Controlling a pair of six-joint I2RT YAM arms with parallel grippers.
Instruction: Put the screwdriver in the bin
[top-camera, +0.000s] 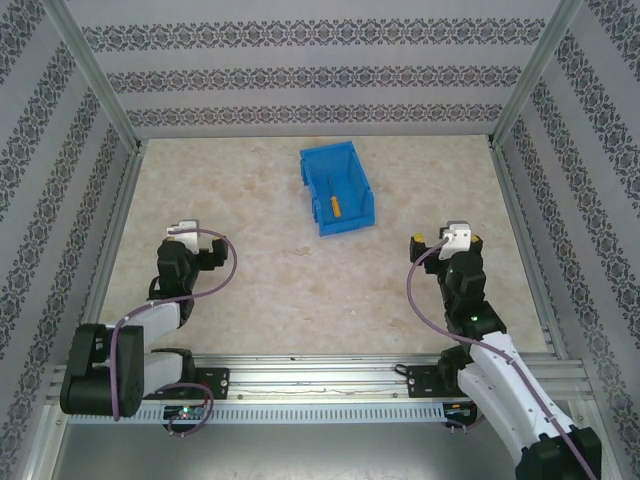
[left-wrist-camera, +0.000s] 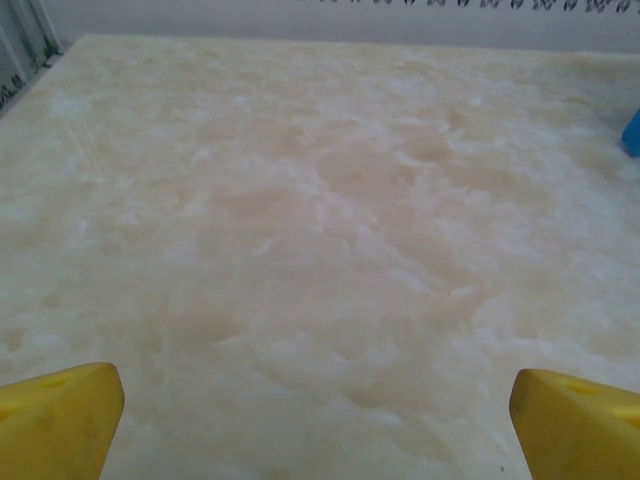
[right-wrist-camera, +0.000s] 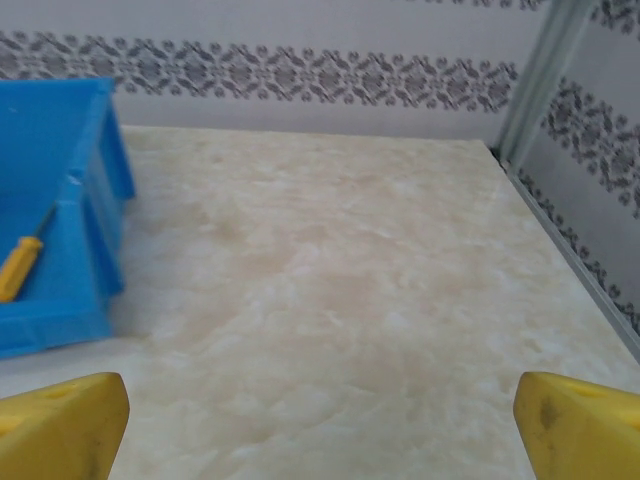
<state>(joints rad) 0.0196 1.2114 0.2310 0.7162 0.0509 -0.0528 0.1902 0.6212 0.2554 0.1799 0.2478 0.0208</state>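
Top external view, front to back: both arms sit folded above their bases at the near edge of the marbled table (top-camera: 270, 285). The left gripper (top-camera: 188, 232) and the right gripper (top-camera: 447, 237) are poised over bare tabletop, well apart from each other. In the wrist views their yellow fingers (left-wrist-camera: 60, 425) stand at opposite bottom corners, jaws spread wide and gripping nothing. Farther back, near the table's middle, the blue bin (top-camera: 347, 226) holds the screwdriver (top-camera: 336, 205), which lies on its floor with the orange handle toward the lower front lip. Patterned walls (top-camera: 300, 80) close the rear.
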